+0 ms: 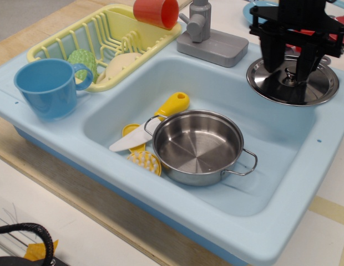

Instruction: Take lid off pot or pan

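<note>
The shiny steel pot (197,145) with two wire loop handles stands uncovered in the light blue sink basin (272,183), and it holds nothing. The round steel lid (292,83) lies knob-up on the sink's back right rim, overhanging the basin a little. My black gripper (288,64) hangs just above the lid. It is open, with one finger (270,55) on each side of the small knob (290,78), and it is not gripping it.
A blue cup (47,86) stands on the sink's left rim. A yellow dish rack (105,41) with a red cup (156,12) is at the back left. A grey faucet (208,39) is behind the basin. A yellow-handled knife (155,119) lies left of the pot.
</note>
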`<state>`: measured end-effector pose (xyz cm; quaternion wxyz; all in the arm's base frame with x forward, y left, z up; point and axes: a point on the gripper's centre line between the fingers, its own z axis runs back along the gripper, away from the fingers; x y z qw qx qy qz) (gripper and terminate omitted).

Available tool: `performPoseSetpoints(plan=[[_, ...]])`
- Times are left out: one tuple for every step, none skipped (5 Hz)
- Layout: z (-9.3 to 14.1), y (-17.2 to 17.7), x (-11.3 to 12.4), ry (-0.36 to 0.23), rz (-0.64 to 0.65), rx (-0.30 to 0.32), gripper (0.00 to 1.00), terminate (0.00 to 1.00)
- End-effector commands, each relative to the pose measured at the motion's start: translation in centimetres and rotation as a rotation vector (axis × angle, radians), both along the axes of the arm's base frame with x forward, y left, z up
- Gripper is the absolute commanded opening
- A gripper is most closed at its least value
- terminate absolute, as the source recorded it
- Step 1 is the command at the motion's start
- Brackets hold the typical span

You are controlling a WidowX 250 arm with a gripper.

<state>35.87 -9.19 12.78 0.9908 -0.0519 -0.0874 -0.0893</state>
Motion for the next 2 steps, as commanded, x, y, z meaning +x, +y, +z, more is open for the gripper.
performPoseSetpoints(plan=[[1.58,0.18,0.63,-0.047,0.008,-0.01,1.0,0.0],[1.58,0.18,0.63,-0.047,0.008,-0.01,1.0,1.0]])
